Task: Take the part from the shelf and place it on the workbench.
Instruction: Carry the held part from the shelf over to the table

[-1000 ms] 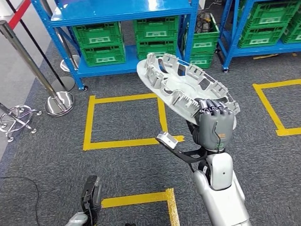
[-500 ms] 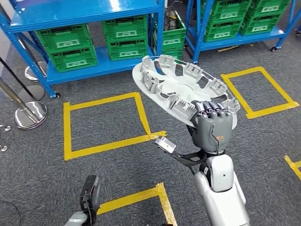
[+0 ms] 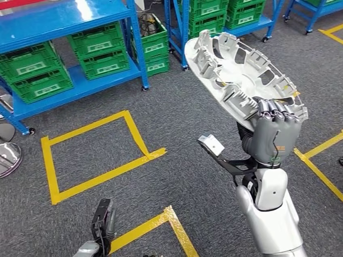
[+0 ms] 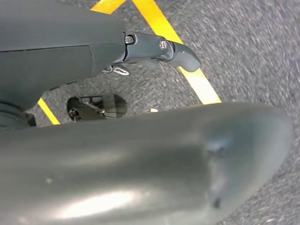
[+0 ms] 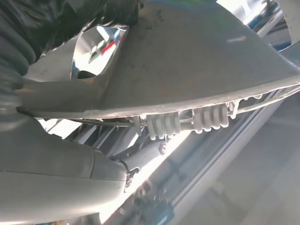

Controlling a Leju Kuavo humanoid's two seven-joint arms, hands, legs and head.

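The part is a large round grey hubcap-like disc (image 3: 238, 75) with ribbed clips around its rim, held tilted in the air at the right of the head view. My right hand (image 3: 273, 136) grips its near edge, fingers curled over the rim. In the right wrist view the disc's underside (image 5: 198, 61) and its clip row run close above my thumb. My left hand (image 3: 103, 225) hangs low near the floor at the bottom left; its fingers are too small to read. In the left wrist view one dark finger (image 4: 159, 49) points out over the carpet.
Blue shelving (image 3: 60, 21) with green crates (image 3: 99, 51) stands at the back left, with more racks and crates (image 3: 206, 13) behind the disc. Yellow tape squares (image 3: 97, 155) mark the grey carpet. A chrome stanchion base (image 3: 8, 158) sits at the left edge.
The whole scene has slid left and down as the camera turns right. The shelving moved towards the left edge. The disc stays held in my right hand, now higher and further right in the picture.
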